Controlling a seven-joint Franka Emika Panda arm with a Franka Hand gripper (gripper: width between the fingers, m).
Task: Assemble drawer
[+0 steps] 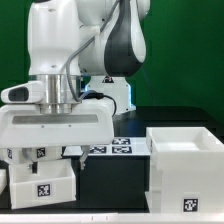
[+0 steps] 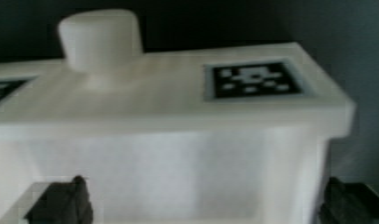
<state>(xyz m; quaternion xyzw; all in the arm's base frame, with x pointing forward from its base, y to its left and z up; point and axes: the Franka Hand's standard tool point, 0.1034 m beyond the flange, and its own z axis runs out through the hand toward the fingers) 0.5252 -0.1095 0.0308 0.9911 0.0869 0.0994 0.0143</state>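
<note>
A small white drawer box (image 1: pixel 40 187) with a black-and-white tag lies at the exterior view's lower left. My gripper (image 1: pixel 46 156) hangs right over it. In the wrist view the box (image 2: pixel 186 120) fills the frame, with its round knob (image 2: pixel 97 40) and a tag (image 2: pixel 250 80) on the upper face. My gripper (image 2: pixel 207 202) is open wide. One dark fingertip (image 2: pixel 61 203) is over the box's open inside and the other (image 2: pixel 356 200) sits just off its side edge. I cannot tell whether they touch it. The large cube housing (image 1: pixel 186 165) stands apart at the exterior view's right.
The marker board (image 1: pixel 116 148) lies flat on the black table between the small box and the housing. The arm's white body fills the exterior view's upper left. A green wall is behind.
</note>
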